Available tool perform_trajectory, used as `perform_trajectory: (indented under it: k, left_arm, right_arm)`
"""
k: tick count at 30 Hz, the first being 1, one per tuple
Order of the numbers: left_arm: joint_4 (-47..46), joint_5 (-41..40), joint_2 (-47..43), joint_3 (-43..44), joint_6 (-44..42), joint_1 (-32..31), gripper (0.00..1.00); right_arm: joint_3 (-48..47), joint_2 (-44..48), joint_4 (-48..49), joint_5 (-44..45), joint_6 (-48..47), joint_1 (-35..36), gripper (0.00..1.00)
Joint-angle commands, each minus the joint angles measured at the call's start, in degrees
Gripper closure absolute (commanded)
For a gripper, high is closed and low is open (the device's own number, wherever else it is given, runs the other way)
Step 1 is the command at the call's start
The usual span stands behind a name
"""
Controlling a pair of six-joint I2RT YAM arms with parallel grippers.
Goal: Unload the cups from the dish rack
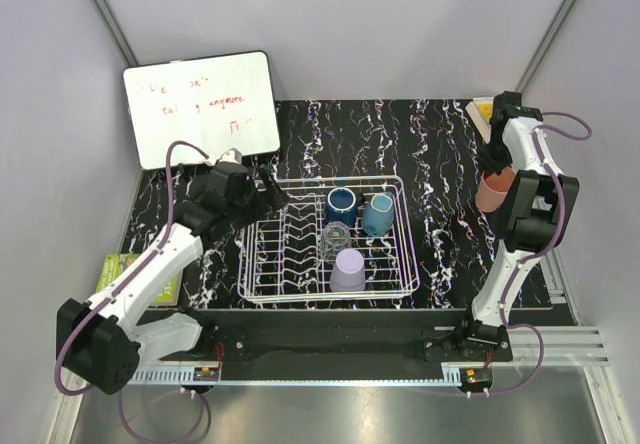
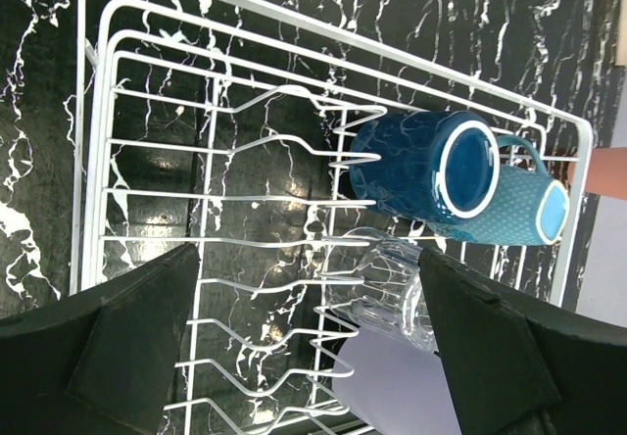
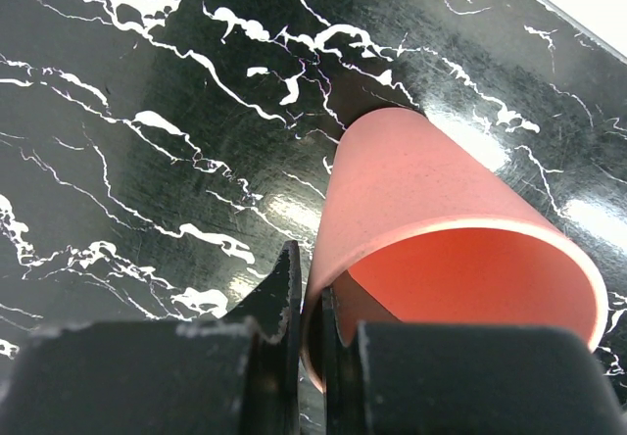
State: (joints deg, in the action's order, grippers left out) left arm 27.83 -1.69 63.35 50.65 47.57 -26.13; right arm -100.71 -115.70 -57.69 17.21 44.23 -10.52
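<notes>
Five cups in all: four sit in the one dish rack (image 1: pixel 262 264) and one is out of it. In the rack, a dark blue cup (image 1: pixel 341 205) and a teal cup (image 1: pixel 378 214) lie side by side and touching at the far end; a clear glass (image 1: pixel 337 238) sits just nearer, and a lavender cup (image 1: pixel 348 270) nearest the front rim. All four are in the rack's right half, the tines on the left being bare.

The fifth, a pink cup (image 3: pixel 421 190), is above the black marbled desk (image 1: pixel 440 144) off to the right, well apart from the rack. The right end effector (image 3: pixel 312 288) is closed tight on its rim, one finger inside and one outside.

The left end effector (image 2: pixel 306 254) hovers over the rack's left end with its two fingers spread wide, holding nothing.

One whiteboard (image 1: pixel 200 109) stands at the far left
</notes>
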Motion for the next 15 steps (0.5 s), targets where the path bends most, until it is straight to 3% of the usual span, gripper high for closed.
perform_trajectory:
  k: [1, 8, 9, 11, 15]
  left_arm:
    - [-0.15, 1.34, 0.89, 2.35, -0.29, 0.11, 0.01]
    - [-0.85, 3.19, 1.16, 2.35, -0.2, 0.11, 0.01]
    - [-0.85, 3.19, 1.07, 2.43, -0.29, 0.11, 0.01]
    - [-0.85, 2.84, 0.72, 2.26, -0.73, -0.06, 0.01]
    - [-0.68, 1.78, 0.02, 2.43, -0.9, -0.41, 0.01]
  right_arm:
    - [0.95, -1.29, 0.91, -2.88, 0.77, -1.16, 1.0]
    - [3.76, 2.41, 2.85, -5.26, 0.16, -1.17, 0.96]
    - [3.94, 3.1, 3.02, -5.35, -0.19, -1.17, 0.92]
    - [4.46, 4.07, 3.72, -5.08, -0.98, -1.17, 0.69]
    - [5.43, 7.23, 4.6, -5.17, -1.16, -1.17, 0.59]
